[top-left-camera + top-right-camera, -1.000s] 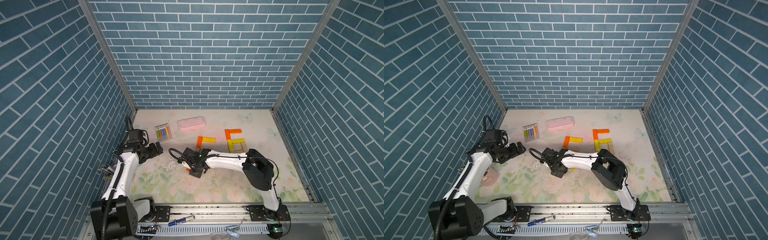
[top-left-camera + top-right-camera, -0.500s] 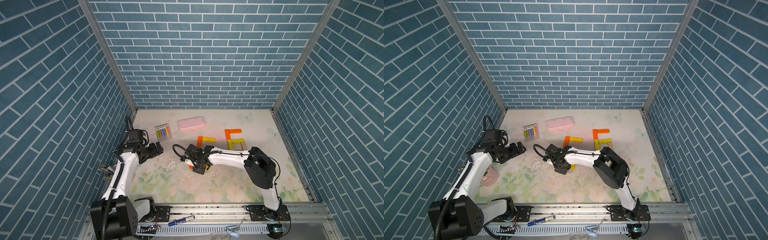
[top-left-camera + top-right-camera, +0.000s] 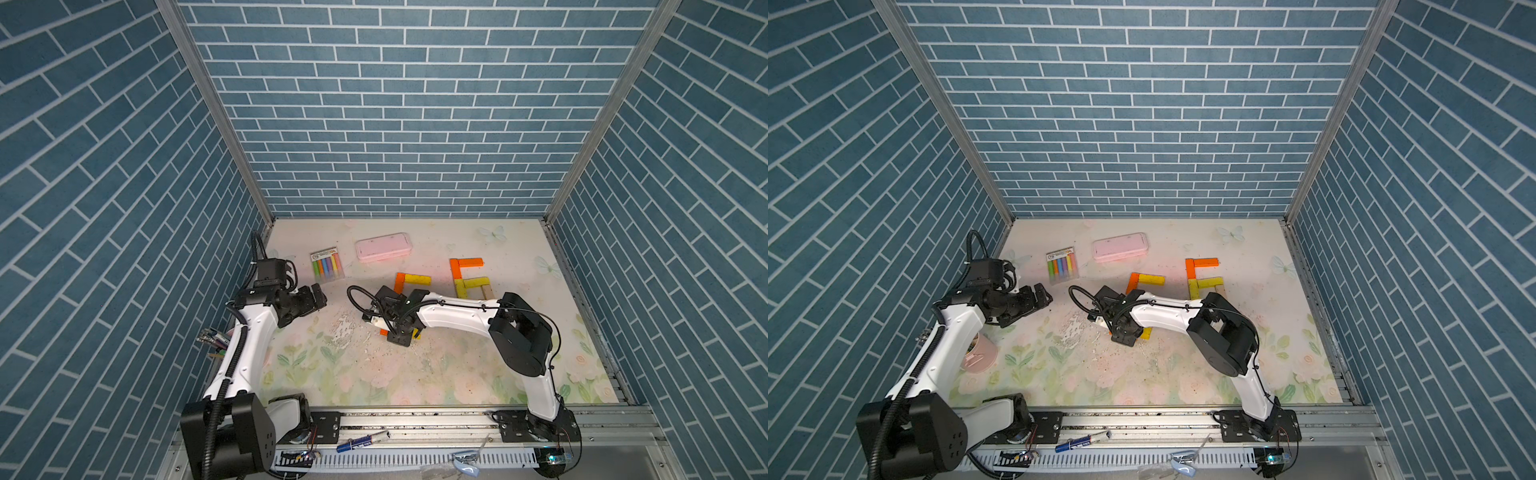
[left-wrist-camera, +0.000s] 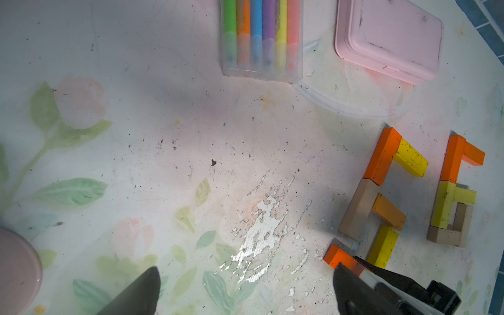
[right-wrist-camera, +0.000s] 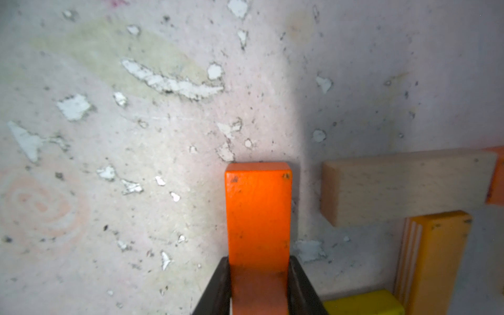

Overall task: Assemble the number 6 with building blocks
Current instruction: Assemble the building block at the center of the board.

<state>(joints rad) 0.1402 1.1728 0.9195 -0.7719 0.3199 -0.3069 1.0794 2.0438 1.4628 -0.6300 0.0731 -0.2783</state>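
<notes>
Two block figures lie on the floral mat [image 3: 457, 374]: a finished number 6 [image 3: 460, 286] at far right, and left of it an unfinished figure [image 4: 381, 161] of orange, yellow and tan building blocks. The right gripper [image 5: 258, 268] is clamped on an orange bar [image 5: 257, 207] at that figure's near left corner, just beside the tan bar [image 5: 403, 188], a small gap between. The left gripper [image 4: 245, 274] hangs spread wide and holds nothing, on the left, near the chalk pack [image 3: 327, 268].

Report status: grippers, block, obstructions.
Left gripper open. Right gripper shut on orange block. Block beside tan bar, gap showing. Nothing between them.
</notes>
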